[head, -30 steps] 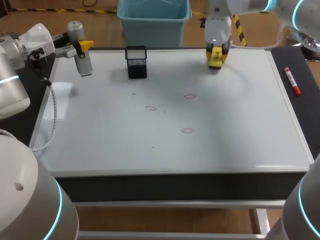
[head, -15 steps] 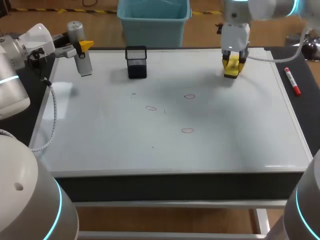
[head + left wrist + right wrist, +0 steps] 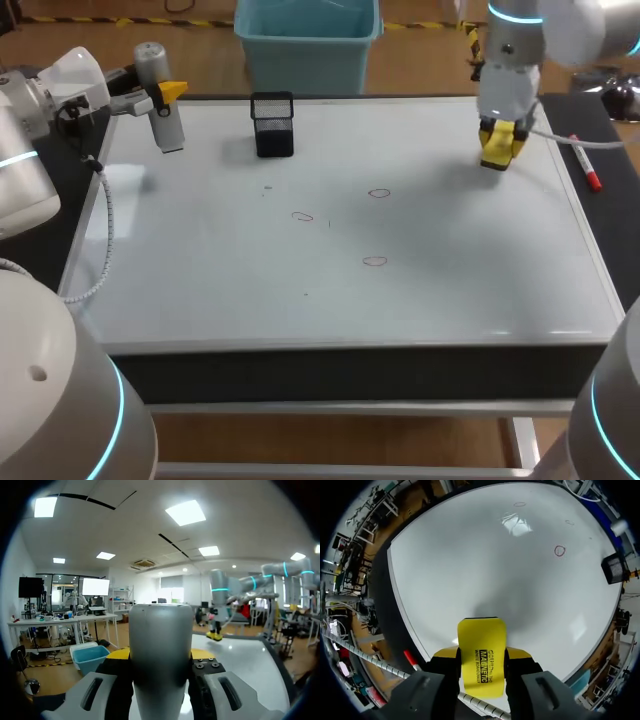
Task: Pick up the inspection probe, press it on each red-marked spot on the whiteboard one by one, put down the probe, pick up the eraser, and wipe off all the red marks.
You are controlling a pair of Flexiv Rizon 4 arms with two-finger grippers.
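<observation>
The grey cylindrical probe [image 3: 168, 128] hangs upright over the whiteboard's [image 3: 200, 260] far left corner, with my left gripper [image 3: 166, 95] shut on it. In the left wrist view the probe [image 3: 161, 630] fills the gap between the left gripper's [image 3: 161, 656] fingers. My right gripper [image 3: 499, 148] is shut on the yellow eraser [image 3: 497, 158] just above the board's far right part. The right wrist view shows the eraser [image 3: 481, 635] clamped in the right gripper [image 3: 481, 655]. Three small red marks [image 3: 379, 193], [image 3: 302, 216], [image 3: 374, 261] lie mid-board, left of the eraser.
A black mesh holder [image 3: 273, 124] stands at the board's far edge, left of centre. A red marker [image 3: 585, 163] lies on the dark strip right of the board, close to my right gripper. The board's raised frame [image 3: 590, 250] runs along its right side.
My right arm has carried the eraser to the right along the far part of the board and slightly toward me. The left arm and the probe have stayed where they were.
</observation>
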